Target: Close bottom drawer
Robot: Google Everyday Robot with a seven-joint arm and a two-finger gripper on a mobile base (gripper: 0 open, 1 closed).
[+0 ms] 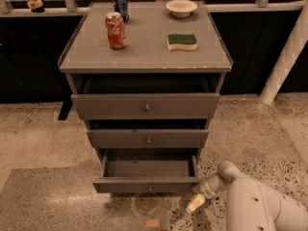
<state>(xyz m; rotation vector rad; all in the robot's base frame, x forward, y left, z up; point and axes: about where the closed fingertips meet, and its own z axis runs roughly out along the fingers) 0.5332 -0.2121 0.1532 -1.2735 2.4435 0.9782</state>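
The bottom drawer [148,184] of the grey three-drawer cabinet is pulled well out, its bare grey inside showing and a small round knob [149,188] on its flat front. The middle drawer [148,138] and the top drawer [146,106] also stand slightly out. My gripper [196,203] is low at the lower right, just right of and below the bottom drawer's front right corner, close above the floor. The white arm [255,201] comes in from the lower right corner.
On the cabinet top stand a red cola can [115,31], a dark blue can [121,4], a cream bowl [181,7] and a green-and-yellow sponge [182,41]. A white slanted pole [284,61] stands at the right. The speckled floor [43,143] surrounds the cabinet.
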